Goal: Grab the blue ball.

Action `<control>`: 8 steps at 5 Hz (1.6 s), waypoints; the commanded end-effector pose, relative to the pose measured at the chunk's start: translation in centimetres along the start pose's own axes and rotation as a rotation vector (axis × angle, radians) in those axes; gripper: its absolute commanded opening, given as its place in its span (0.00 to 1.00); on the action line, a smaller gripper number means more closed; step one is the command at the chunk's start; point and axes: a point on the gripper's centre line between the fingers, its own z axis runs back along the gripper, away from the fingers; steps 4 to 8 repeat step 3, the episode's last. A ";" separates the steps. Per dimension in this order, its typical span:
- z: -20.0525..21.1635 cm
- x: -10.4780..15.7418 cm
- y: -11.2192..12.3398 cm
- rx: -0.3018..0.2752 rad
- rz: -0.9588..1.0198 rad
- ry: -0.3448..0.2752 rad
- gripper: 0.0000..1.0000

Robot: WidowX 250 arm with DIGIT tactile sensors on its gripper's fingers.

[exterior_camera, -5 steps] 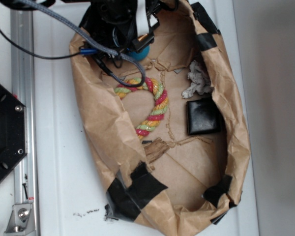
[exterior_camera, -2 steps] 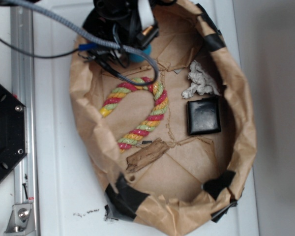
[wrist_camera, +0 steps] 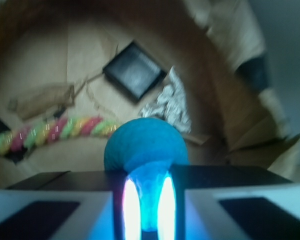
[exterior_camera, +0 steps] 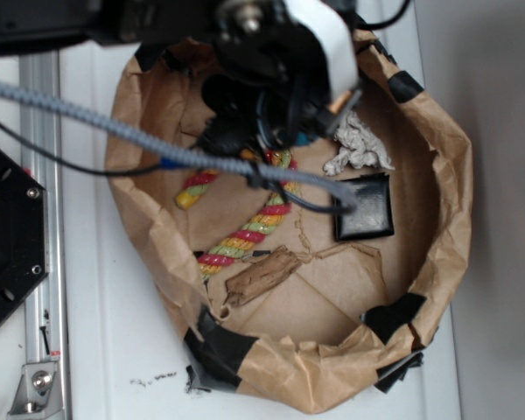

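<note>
At the lower centre of the wrist view, the gripper (wrist_camera: pixel 146 200) is holding the blue ball (wrist_camera: pixel 145 147) above a brown paper bag (exterior_camera: pixel 437 236) lying on the white counter (exterior_camera: pixel 105 350); no writing is showing.

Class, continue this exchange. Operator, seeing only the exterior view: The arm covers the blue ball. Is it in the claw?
Observer: Yes. The wrist view shows the blue ball held in the claw, with one finger pressed on each side.
Operator: Is anything else caught with it?
Observer: No. The striped rope lies on the paper bag floor beyond the ball, apart from the claw.
Operator: Is the ball smooth?
Observer: No. Its surface looks finely textured, though the picture is blurred.
</note>
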 end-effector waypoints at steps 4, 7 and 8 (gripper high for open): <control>5.2 1.8 -3.4 -0.107 0.536 0.053 0.00; 5.2 1.8 -3.4 -0.107 0.536 0.053 0.00; 5.2 1.8 -3.4 -0.107 0.536 0.053 0.00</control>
